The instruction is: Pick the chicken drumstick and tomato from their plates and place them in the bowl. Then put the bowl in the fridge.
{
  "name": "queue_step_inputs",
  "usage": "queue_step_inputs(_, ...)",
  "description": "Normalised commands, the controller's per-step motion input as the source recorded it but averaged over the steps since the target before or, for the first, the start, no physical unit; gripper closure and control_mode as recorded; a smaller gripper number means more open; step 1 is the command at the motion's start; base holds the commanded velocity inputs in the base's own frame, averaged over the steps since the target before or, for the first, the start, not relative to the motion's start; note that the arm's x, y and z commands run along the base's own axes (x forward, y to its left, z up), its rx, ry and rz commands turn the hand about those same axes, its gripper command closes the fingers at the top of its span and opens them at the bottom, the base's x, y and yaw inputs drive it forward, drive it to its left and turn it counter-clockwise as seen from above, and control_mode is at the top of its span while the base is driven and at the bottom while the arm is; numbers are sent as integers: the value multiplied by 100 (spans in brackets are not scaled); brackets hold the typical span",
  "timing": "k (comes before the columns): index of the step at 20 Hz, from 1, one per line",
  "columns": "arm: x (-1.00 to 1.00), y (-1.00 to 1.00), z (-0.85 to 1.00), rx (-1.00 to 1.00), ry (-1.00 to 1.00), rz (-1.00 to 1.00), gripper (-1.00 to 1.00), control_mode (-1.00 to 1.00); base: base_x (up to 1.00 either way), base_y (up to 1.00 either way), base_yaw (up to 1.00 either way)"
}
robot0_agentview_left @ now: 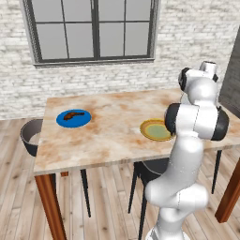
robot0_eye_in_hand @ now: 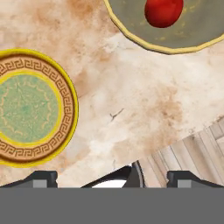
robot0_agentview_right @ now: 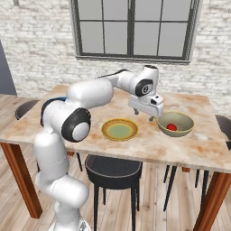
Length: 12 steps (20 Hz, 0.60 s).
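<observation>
The chicken drumstick [robot0_agentview_left: 73, 114] lies on the blue plate [robot0_agentview_left: 84, 121] at the table's far left. Near the arm sits the yellow-rimmed plate [robot0_agentview_right: 119, 129] [robot0_eye_in_hand: 26, 109] [robot0_agentview_left: 156, 130], with nothing on it. The tomato [robot0_agentview_right: 171, 127] [robot0_eye_in_hand: 163, 11] rests inside the olive-tan bowl [robot0_agentview_right: 182, 118] [robot0_eye_in_hand: 131, 26]. My gripper [robot0_agentview_right: 144, 115] [robot0_eye_in_hand: 113, 177] hangs open and holds nothing, above the bare tabletop between the yellow-rimmed plate and the bowl. I cannot make out the fridge for certain.
The marbled table [robot0_agentview_right: 149, 146] [robot0_eye_in_hand: 131, 100] has its near edge just under the hand, with a dark chair [robot0_agentview_right: 113, 169] tucked below. Another chair [robot0_agentview_left: 29, 136] stands at the left end. A dark grey slab [robot0_agentview_left: 232, 70] rises at the right edge.
</observation>
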Motion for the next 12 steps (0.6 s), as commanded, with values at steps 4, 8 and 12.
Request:
queue_step_inputs(4,-45,85,0,-9,-2,8,-100,-100,0,0,0)
queue_step_inputs(8,-20,77,5,-1,2,17,-100,-100,0,0,0)
queue_step_inputs(12,-7,67,14,0,9,23,-100,-100,0,0,0)
